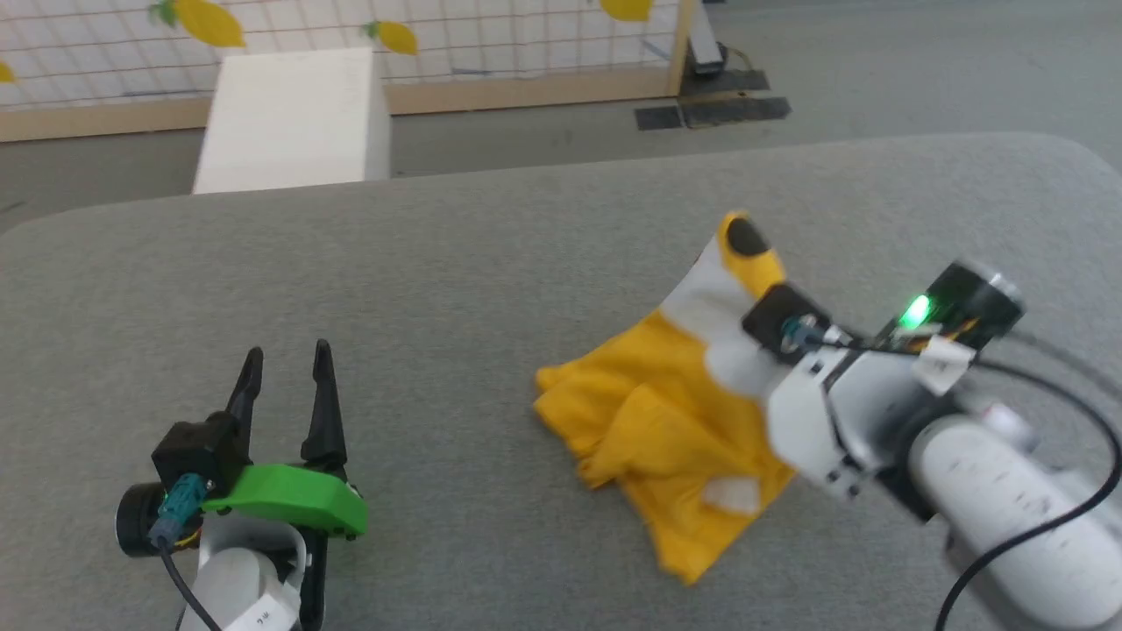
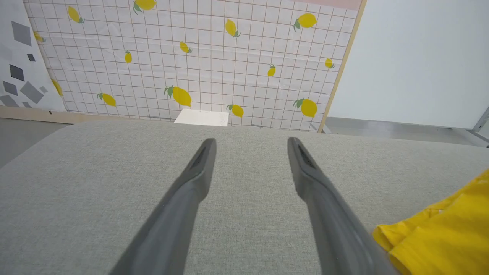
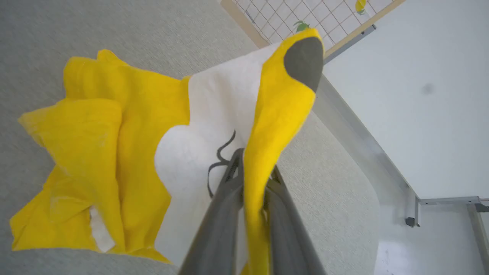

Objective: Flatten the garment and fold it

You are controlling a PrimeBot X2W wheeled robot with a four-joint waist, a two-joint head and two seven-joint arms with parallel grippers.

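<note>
1. The garment [image 1: 666, 438] [image 3: 114, 152], a yellow T-shirt, lies crumpled on the right half of the grey counter [image 1: 491, 263], nearer the near edge than the far one.
2. The right hand [image 3: 254, 164] [image 1: 771, 337] is clenched on a fold of the garment. In the right wrist view, a yellow ridge of cloth runs between its two dark fingers [image 3: 221, 214], which stand close together.
3. That pinched part is lifted off the counter and rises toward the far right. It shows a white patch [image 3: 206, 114] with thin black whisker lines [image 3: 219, 160], and a dark oval [image 3: 303, 59] at the top of the raised fold.
4. The rest of the cloth rests bunched on the counter to the left of and nearer than the grip, with several overlapping folds.
5. The left hand [image 1: 287, 350] [image 2: 252, 140] is released, its two fingers spread wide with nothing between them. It sits over bare counter at the near left, well apart from the garment.
6. In the left wrist view, the garment's yellow edge [image 2: 439, 229] lies to the right of the left hand's right finger.
7. A green light [image 1: 916, 311] glows on the right wrist.
8. Beyond the counter's far edge stands a white box [image 1: 289, 123] on the grey floor [image 1: 877, 70], in front of a lemon-print grid screen [image 2: 191, 57].
</note>
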